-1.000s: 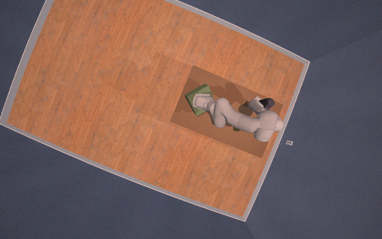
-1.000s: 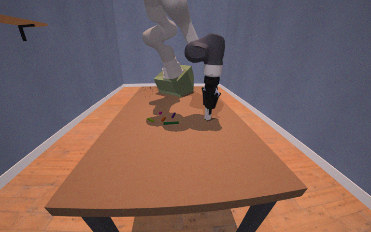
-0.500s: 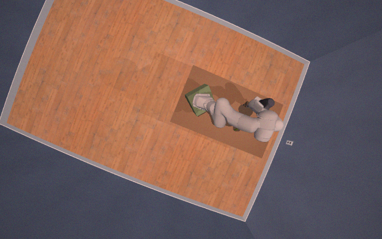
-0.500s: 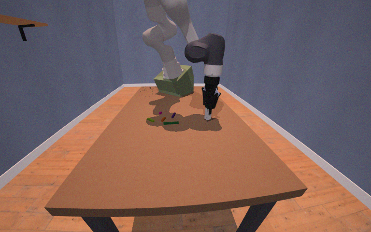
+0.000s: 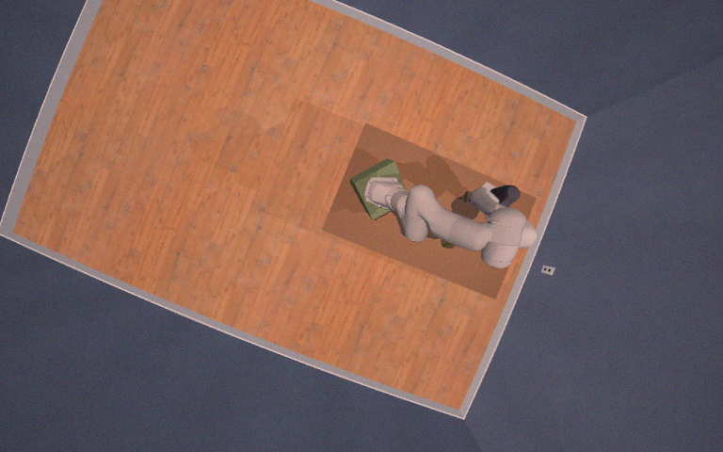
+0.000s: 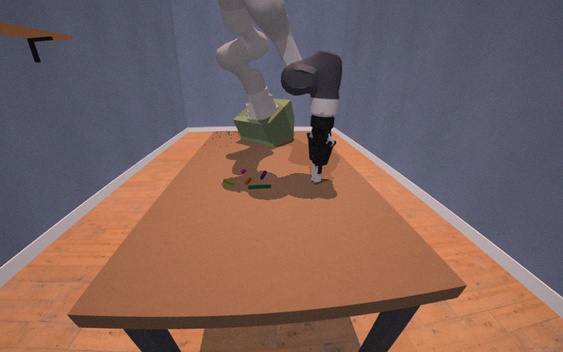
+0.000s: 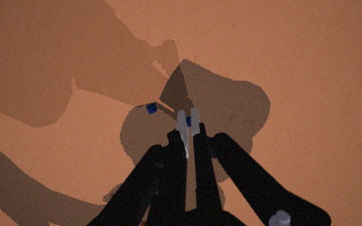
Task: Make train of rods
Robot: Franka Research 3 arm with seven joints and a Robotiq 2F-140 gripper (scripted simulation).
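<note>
Across the long brown table (image 5: 410, 261) (image 6: 265, 248) (image 7: 306, 71), we see our pale arm (image 5: 453, 226) (image 6: 248, 78) rise from a green block (image 5: 394, 170) (image 6: 265, 133), arch forward and drop its dark wrist (image 5: 506, 196) (image 6: 325, 76) on the robot's left. From overhead, the arm covers most of the rods. The black pincer (image 5: 463, 197) (image 6: 316, 181) (image 7: 189, 118) points straight down, its pale tips low over the table; we cannot tell whether they touch it.

Well apart from the pincer lies the green rod (image 6: 259, 186), crosswise, with the purple rod (image 6: 263, 174) behind it. We have the lime rod (image 6: 228, 181) off to one side, the orange rod (image 6: 248, 180) between lime and purple, and the magenta rod (image 6: 243, 171) farther back. None of these join end to end. One small blue rod (image 7: 151, 108) lies loose near the pincer, which is nearly closed, clamped on another blue piece (image 7: 189, 121), mostly hidden by the tips.

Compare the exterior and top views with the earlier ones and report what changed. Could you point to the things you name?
Nothing visibly changed. The gripper (image 5: 464, 197) (image 6: 316, 180) (image 7: 189, 118) kept its place low over the table (image 6: 265, 248), and no grasp or release shows. The green rod (image 6: 259, 186), purple rod (image 6: 263, 174) and orange rod (image 6: 248, 180) stayed put.
</note>
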